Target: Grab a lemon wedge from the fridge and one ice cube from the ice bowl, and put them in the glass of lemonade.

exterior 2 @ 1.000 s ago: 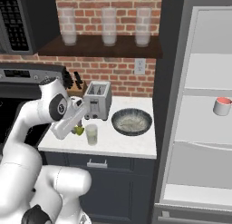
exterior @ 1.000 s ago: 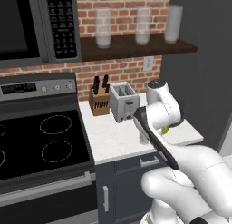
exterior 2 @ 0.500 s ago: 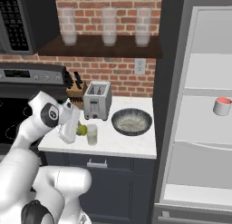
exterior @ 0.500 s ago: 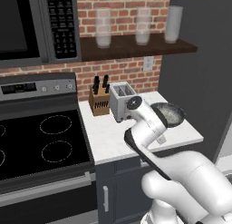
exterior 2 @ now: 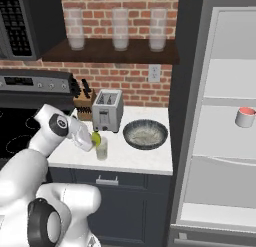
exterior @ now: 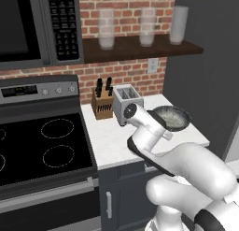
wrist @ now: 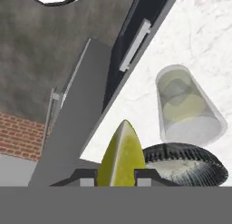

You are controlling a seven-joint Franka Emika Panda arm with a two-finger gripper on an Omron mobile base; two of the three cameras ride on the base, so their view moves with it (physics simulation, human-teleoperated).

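Note:
My gripper (exterior 2: 92, 140) is shut on the lemon wedge (exterior 2: 96, 138), a small yellow-green piece held just above and left of the rim of the glass of lemonade (exterior 2: 102, 148) on the white counter. In the hand view the lemon wedge (wrist: 121, 156) sits upright between my fingertips (wrist: 87, 180), with the glass of lemonade (wrist: 188, 105) a little beyond it to the right. The ice bowl (exterior 2: 145, 134) stands right of the glass, and its dark rim (wrist: 186, 156) lies close beside the wedge. The fridge (exterior 2: 220, 141) stands open at the right with white shelves.
A toaster (exterior 2: 108, 110) and a knife block (exterior 2: 82, 96) stand at the back of the counter (exterior 2: 135, 163). The stove (exterior: 42, 146) lies to the left. A red-topped white cup (exterior 2: 245, 117) sits on a fridge shelf. Tall frosted glasses (exterior 2: 120, 30) line the wall shelf.
My wrist has swung lower and to the left over the counter, still gripping the lemon wedge. In the left base view the ice bowl, hidden before, has come into sight behind the arm.

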